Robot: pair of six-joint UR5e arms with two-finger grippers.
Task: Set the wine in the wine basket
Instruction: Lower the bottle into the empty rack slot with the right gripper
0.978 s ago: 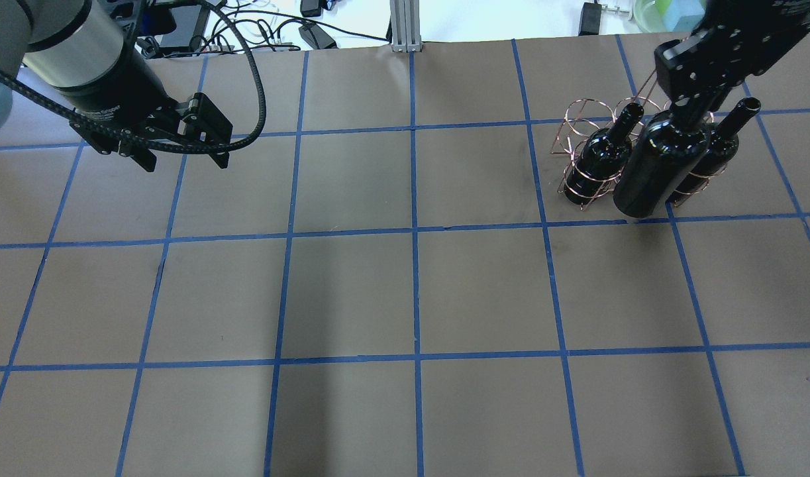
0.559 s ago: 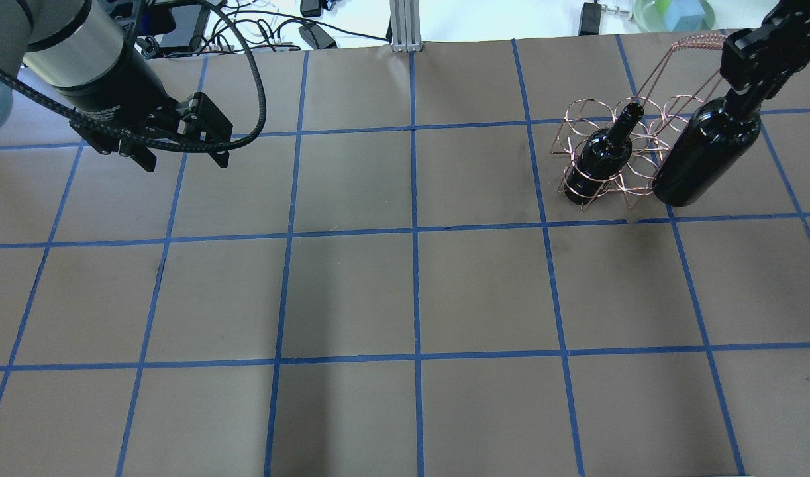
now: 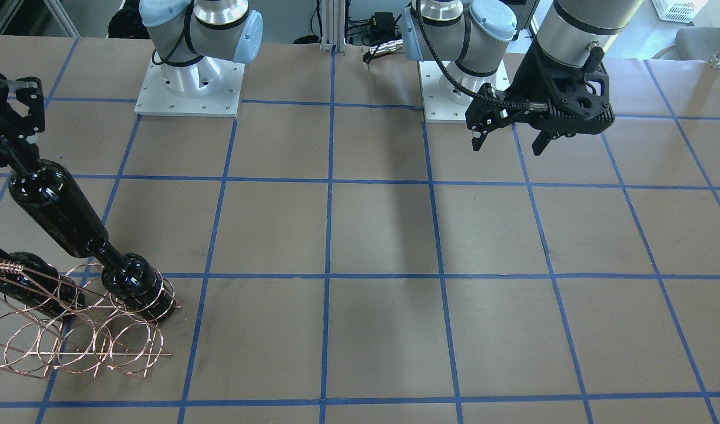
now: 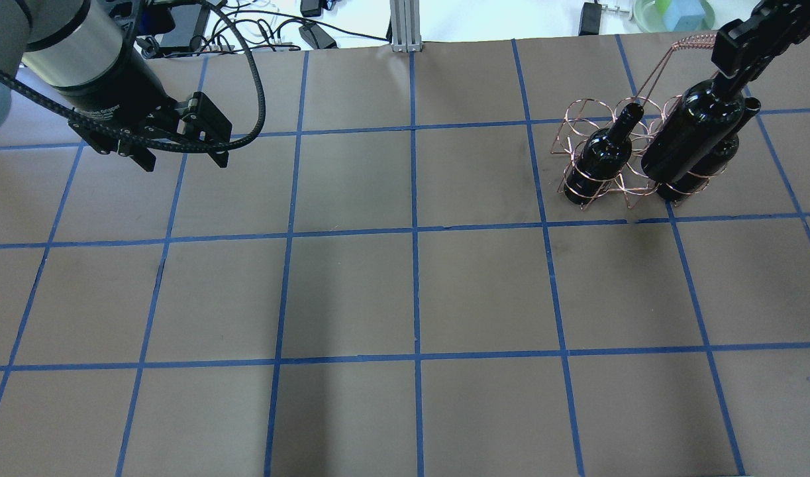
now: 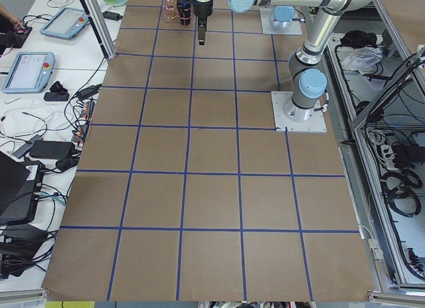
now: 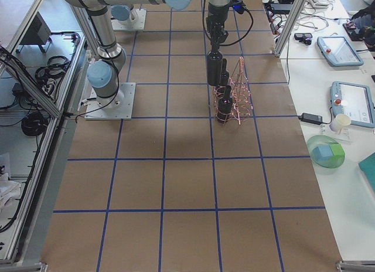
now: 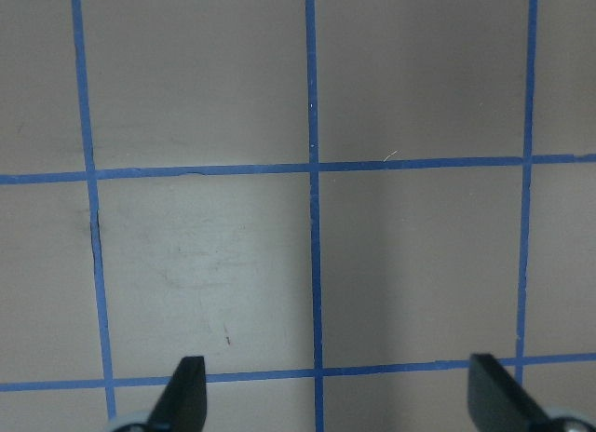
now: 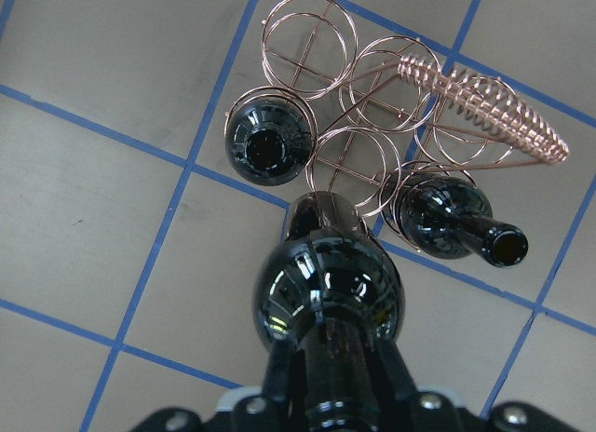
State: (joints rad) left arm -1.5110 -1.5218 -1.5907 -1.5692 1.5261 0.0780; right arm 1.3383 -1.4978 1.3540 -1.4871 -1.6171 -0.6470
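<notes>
Clamping a wine bottle point(image 4: 689, 136) by the neck, right gripper point(image 4: 732, 78) must centre it over a free basket point(image 8: 484, 111) loop; left gripper point(image 4: 185, 161) gapes.

Silver arms point(image 3: 577, 23) with pale-blue joint caps point(image 3: 251, 29), black fingers point(image 3: 478, 132), braided black cable point(image 3: 446, 69)

Under my right gripper point(image 8: 328, 381), the glossy black glass bottle point(image 8: 328, 283) hides its own base and one loop of the copper wire rack point(image 8: 372, 97).

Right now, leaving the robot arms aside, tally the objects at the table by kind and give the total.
Wine bottles: 3
Wire basket: 1
Total: 4
</notes>
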